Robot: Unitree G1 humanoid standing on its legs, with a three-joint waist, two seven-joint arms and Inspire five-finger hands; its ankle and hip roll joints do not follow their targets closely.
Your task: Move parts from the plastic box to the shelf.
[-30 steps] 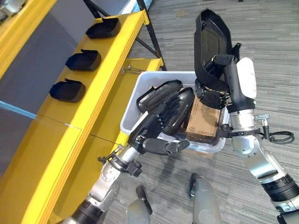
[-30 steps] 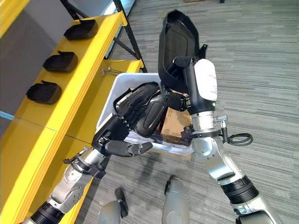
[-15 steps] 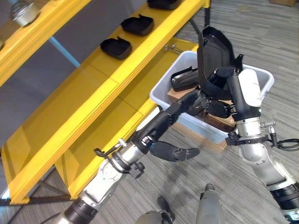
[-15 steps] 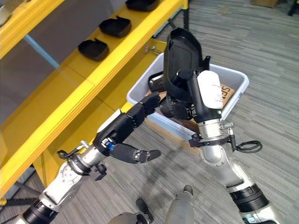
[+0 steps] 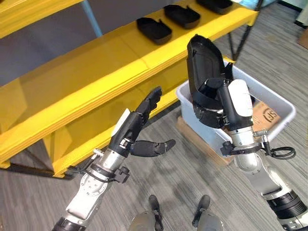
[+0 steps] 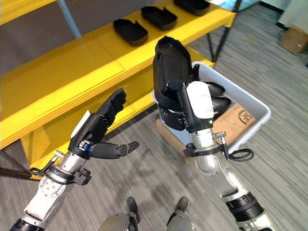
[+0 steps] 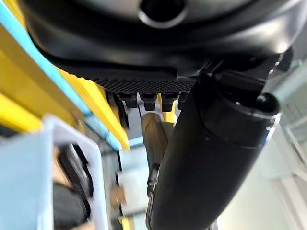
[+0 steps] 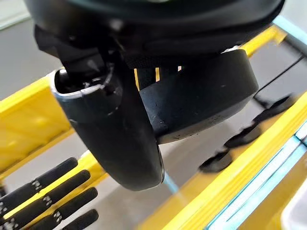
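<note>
My right hand (image 5: 211,103) is shut on a black moulded part (image 5: 202,57) and holds it upright above the near left corner of the white plastic box (image 5: 284,103). In the right wrist view its fingers curl round the part (image 8: 201,103). More black parts (image 6: 219,103) and a brown carton (image 5: 262,115) lie in the box. My left hand (image 5: 137,127) is open with straight fingers and holds nothing. It hovers in front of the yellow shelf (image 5: 86,72), left of the box. Three black parts (image 5: 154,30) stand in a row on the shelf's far end.
Near the left hand the shelf's top board is bare yellow. A lower yellow board (image 5: 86,139) sits under it, with a black brace (image 5: 29,169) at the floor. A cardboard box (image 6: 293,38) stands on the grey floor at the far right.
The camera has swung, shifting the whole picture. My left hand has left the box's near rim and now hovers before the shelf. The right hand still holds the part upright.
</note>
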